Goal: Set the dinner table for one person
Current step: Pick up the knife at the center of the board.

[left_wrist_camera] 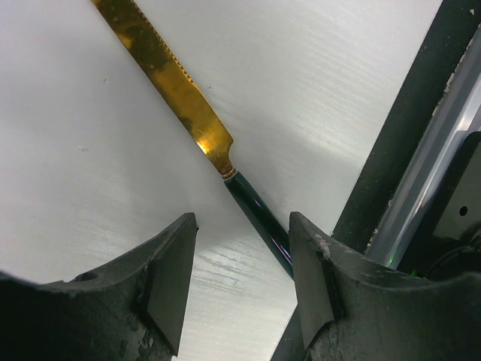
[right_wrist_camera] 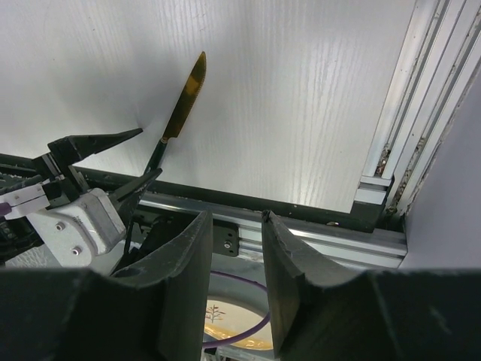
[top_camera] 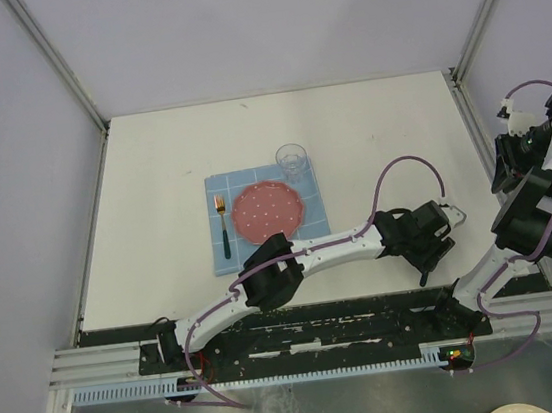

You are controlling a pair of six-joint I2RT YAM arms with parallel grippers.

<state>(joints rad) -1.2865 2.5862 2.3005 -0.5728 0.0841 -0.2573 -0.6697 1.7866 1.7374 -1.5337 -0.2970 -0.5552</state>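
— What does the left claw (left_wrist_camera: 243, 219) have?

— Nothing pinched. Its 2 fingers stand well apart over the white table (top_camera: 162, 180). A knife (left_wrist_camera: 176, 83) lies between them. The dark handle meets the inner face of 1 finger, and the gold blade runs out ahead of the tips.

— Does the top view show that?

— No, I cannot make the knife out there. Only that view shows the blue mat (top_camera: 313, 217), well behind the claw, back along its arm. A pink plate (top_camera: 269, 211), a fork (top_camera: 223, 223) and a glass (top_camera: 292, 160) sit on it.

— And the right claw (right_wrist_camera: 234, 216)?

— Partly open, a narrow gap with nothing in it. Its camera sees the left claw side-on ahead of it, fingers spread, the blade sticking out beyond them. Through the right claw's own gap, past the table's rail, a cream plate (right_wrist_camera: 218, 317) shows.
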